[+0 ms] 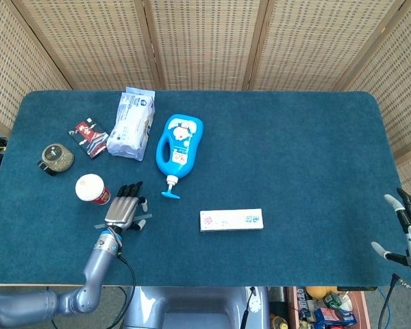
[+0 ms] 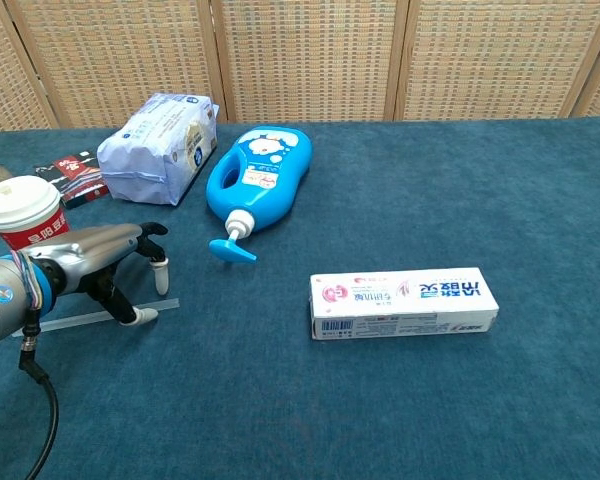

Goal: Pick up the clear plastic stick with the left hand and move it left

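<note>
Blue-carpeted desk [image 1: 294, 157] near its left front edge carries the clear plastic stick [image 2: 80, 319] lying flat, left hand [image 2: 100, 262] arched over it, fingertips down for pinching, nothing grasped.

I see a table [image 1: 294, 151] covered in dark blue carpet-like cloth. On it at the left lie a small round tin [image 1: 55, 157], a dark snack packet [image 1: 89, 137], a white wipes pack [image 1: 133, 124] and a red paper cup [image 1: 91, 188] standing upright. A blue pump bottle [image 1: 179, 147] lies flat near the middle. A white toothpaste box [image 1: 231, 220] lies nearer me. The clear plastic stick [image 2: 75, 319] lies flat at front left.
</note>
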Controlling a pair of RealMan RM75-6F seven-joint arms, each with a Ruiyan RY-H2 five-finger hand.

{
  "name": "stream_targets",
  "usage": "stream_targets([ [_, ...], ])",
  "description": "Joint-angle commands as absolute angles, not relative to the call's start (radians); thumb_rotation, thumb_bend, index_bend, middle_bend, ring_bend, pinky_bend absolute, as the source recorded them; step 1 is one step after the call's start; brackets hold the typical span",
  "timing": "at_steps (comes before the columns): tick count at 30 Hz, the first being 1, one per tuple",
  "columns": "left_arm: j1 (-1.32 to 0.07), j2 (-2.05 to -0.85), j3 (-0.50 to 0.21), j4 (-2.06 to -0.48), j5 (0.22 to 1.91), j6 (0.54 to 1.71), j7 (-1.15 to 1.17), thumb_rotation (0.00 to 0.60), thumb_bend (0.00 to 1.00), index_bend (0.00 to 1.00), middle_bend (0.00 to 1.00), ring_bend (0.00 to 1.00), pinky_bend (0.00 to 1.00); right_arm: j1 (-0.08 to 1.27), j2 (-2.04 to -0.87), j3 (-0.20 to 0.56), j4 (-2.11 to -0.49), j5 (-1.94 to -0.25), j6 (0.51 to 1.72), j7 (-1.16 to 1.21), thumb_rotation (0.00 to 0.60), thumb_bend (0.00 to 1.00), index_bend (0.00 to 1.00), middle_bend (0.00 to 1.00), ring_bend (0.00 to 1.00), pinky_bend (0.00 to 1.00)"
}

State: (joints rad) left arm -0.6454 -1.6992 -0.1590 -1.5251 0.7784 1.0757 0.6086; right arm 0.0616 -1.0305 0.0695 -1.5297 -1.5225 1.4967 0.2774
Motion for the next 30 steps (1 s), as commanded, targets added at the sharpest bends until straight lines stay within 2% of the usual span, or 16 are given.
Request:
stream_targets([
  [1,-0.647,-1.705,-0.158,-1.518,0.779,1.076,0.604,0.6,0.32,0.49,0.0,0.0,0.0,0.063,-1.031,0.069,-1.528,-1.521,1.494,0.279,0.6,0.0,0.0,0.0,0.0,0.0],
  [11,-0.652,-1.717,-0.153,-1.499,0.779,1.069,0.596,0.6,0.33,0.51,0.0,0.0,0.0,0.064,-1.031,0.071,-1.524,-1.517,1.49,0.287,0.6,0.0,0.0,0.0,0.0,0.0],
  [21,-0.653,-1.722,-0.145,-1.493,0.779,1.073,0.597,0.6,0.39,0.54,0.0,0.0,0.0,0.065,-1.031,0.07,-1.523,-1.517,1.49,0.289,0.6,0.0,0.0,0.0,0.0,0.0],
  [30,-0.648,-1.716,-0.146,-1.505,0.793,1.076,0.576,0.6,0.39,0.56,0.0,0.0,0.0,0.064,-1.031,0.07,-1.523,-1.518,1.491,0.291,0.6,0.0,0.0,0.0,0.0,0.0],
])
